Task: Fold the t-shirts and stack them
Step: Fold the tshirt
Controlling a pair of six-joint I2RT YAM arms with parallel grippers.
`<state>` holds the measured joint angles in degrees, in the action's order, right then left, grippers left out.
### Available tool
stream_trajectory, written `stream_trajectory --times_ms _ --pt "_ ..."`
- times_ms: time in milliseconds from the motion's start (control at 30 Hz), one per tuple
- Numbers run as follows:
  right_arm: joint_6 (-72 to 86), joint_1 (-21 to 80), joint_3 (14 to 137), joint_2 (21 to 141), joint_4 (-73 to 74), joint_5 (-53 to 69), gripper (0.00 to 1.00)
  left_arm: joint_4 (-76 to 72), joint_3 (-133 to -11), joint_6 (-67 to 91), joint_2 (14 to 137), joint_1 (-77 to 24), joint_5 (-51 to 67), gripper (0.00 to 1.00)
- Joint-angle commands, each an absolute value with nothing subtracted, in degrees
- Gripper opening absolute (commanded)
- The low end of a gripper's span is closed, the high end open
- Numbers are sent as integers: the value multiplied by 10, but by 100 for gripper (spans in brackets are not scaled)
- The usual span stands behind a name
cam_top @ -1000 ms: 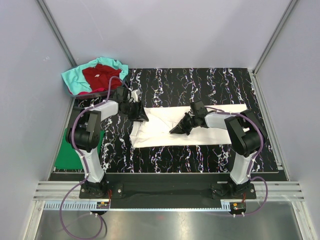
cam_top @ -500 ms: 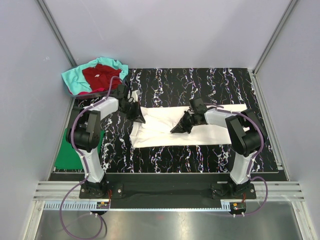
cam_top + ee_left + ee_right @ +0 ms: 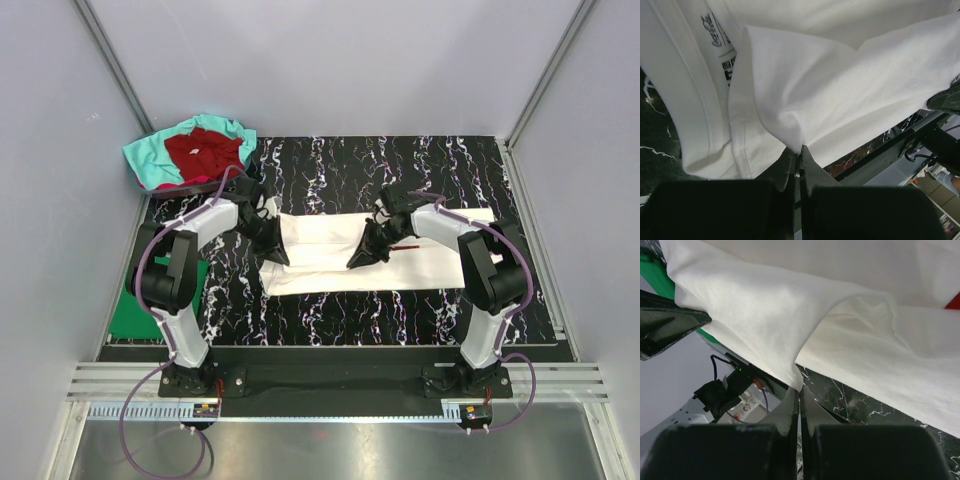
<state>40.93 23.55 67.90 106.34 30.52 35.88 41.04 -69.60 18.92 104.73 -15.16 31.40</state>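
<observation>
White short-sleeved cloth t-shirt lies lengthwise as a long band mid-table on the black marbled tabletop. A sliver of red print shows at one edge.

Left gripper: jaws closed, pinching a fold of white cloth near the collar end, with the neck label close by in the wrist view.

Right gripper: jaws closed, pinching a fold at the band's middle.

Crumpled teal shirt and dark red shirt are heaped at the far left corner. Folded green shirt lies at the left table edge.

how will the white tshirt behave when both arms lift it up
Probably floppy: the white t-shirt creases and drapes where the jaws pinch it. Likely light, since small pinches tent its edge up. It may sag between the two grips, as it lies long across the table.
</observation>
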Motion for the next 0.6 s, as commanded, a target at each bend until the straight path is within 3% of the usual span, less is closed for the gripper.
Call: stream_trajectory --times_ms 0,567 --pt "367 226 668 1049 346 391 0 423 -672 200 1006 -155 306 0" --pt "348 226 635 1077 342 393 0 400 -634 211 1024 -187 278 0"
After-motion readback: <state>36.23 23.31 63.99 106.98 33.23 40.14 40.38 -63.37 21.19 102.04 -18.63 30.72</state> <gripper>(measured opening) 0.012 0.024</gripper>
